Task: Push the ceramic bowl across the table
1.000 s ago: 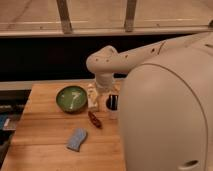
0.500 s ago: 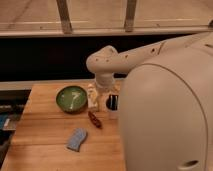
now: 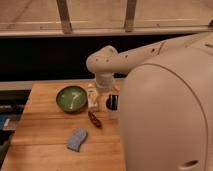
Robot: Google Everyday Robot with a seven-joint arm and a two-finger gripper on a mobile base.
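The ceramic bowl (image 3: 71,98), green glazed with pale highlights inside, sits on the wooden table (image 3: 40,135) toward its far side. My gripper (image 3: 93,98) hangs from the white arm just to the right of the bowl. Whether it touches the bowl is not clear.
A small dark-red object (image 3: 94,119) lies in front of the gripper. A flat light-blue sponge (image 3: 76,139) lies nearer the front. A dark can-like object (image 3: 112,102) stands to the right of the gripper. My white body (image 3: 170,115) fills the right side.
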